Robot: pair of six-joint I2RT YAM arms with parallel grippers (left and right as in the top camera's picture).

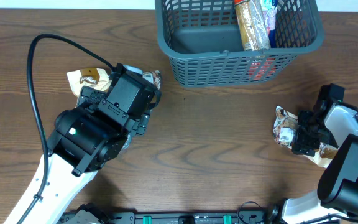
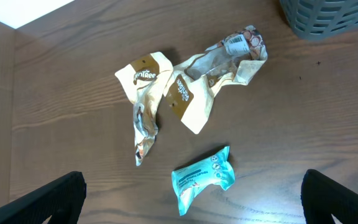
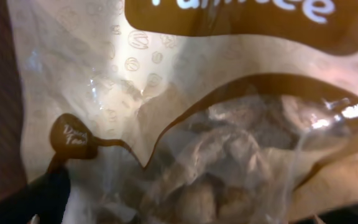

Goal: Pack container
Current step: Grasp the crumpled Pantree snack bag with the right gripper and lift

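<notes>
Two arms work the near half of the desk (image 1: 216, 143). By the right edge, the right gripper (image 1: 298, 134) sits against a cream snack packet (image 1: 284, 127). The packet fills the right wrist view, but the jaws are not yet clamped on it.

Toward the left edge, the left gripper (image 2: 194, 180) hangs with its jaws wide apart and nothing between them. Below it lies a small teal packet (image 2: 202, 179). Just beyond that, two crumpled cream-and-brown packets (image 2: 145, 93) touch each other.

At the far edge, right of centre, stands the container (image 1: 216, 70), well apart from both grippers. In its right half lie a long brown packet (image 1: 252, 25) and a blue-and-white one (image 1: 271, 12). Something red (image 1: 263, 67) shows through the front lattice.
</notes>
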